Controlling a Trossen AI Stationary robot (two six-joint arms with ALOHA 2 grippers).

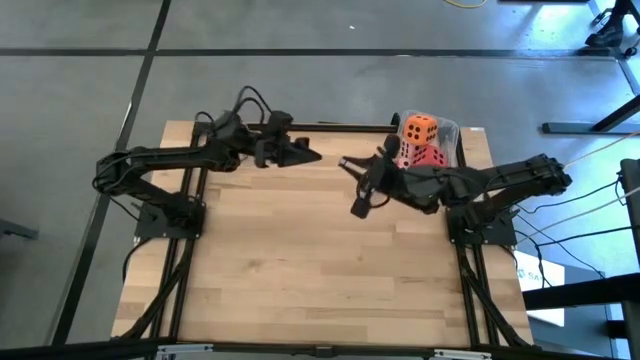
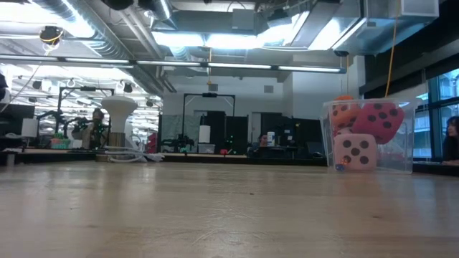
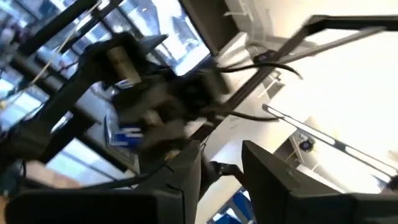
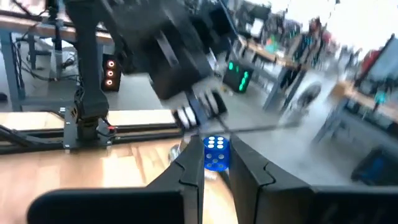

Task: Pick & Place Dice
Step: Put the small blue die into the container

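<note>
A clear bin (image 1: 452, 135) stands at the table's far right corner. It holds an orange die (image 1: 420, 128), a red die (image 2: 380, 120) and a pale pink die (image 2: 355, 152). My right gripper (image 1: 354, 186) hangs over the far middle of the table, left of the bin. In its wrist view (image 4: 216, 155) a small blue die with white pips (image 4: 216, 149) sits in the narrow gap between its fingers. My left gripper (image 1: 312, 156) faces it from the left, above the far edge. It is slightly open and empty (image 3: 222, 171). My right gripper has the small blue die's two side faces (image 4: 207, 154) between its two fingertips, and the die fills the gap. The die is clear of the table. The high view shows the die as a tiny spot at my right gripper's fingertips.
The wooden table top (image 1: 300, 260) lies bare in front of both arms. Black frame rails (image 1: 185, 260) run along its left and right sides. The two grippers are close to each other near the far edge. Room benches and equipment show beyond the table.
</note>
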